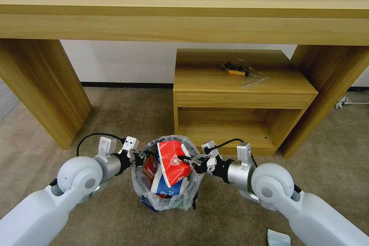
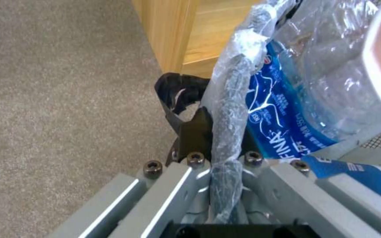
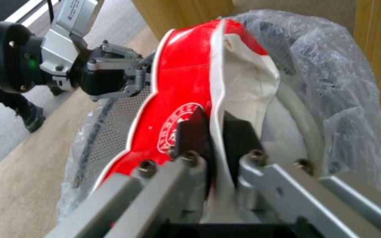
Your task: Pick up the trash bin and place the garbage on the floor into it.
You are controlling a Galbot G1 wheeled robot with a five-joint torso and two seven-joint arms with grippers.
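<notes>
The trash bin (image 1: pixel 148 194), a small round bin lined with a crinkled clear bag, sits low between my two arms over the beige carpet floor (image 1: pixel 127 119). My left gripper (image 1: pixel 139 157) is shut on its bagged rim (image 2: pixel 228 109). Inside lie a clear bottle with a blue label (image 2: pixel 283 112) and a blue-white cup (image 1: pixel 169 191). My right gripper (image 3: pixel 215 132) is shut on the edge of a red-and-white carton (image 1: pixel 173 161) that stands in the bin's mouth. The right wrist view also shows the bin's mesh wall (image 3: pixel 111 132) and the left gripper (image 3: pixel 140 77) at the far rim.
A pale blue mask (image 1: pixel 278 237) lies on the carpet by my right arm. Behind the bin stands a low wooden cabinet (image 1: pixel 238 96) with a bagged black-orange tool (image 1: pixel 236 70) on top, under a long wooden desk (image 1: pixel 184 11). A white cable (image 1: pixel 346 103) lies at the right.
</notes>
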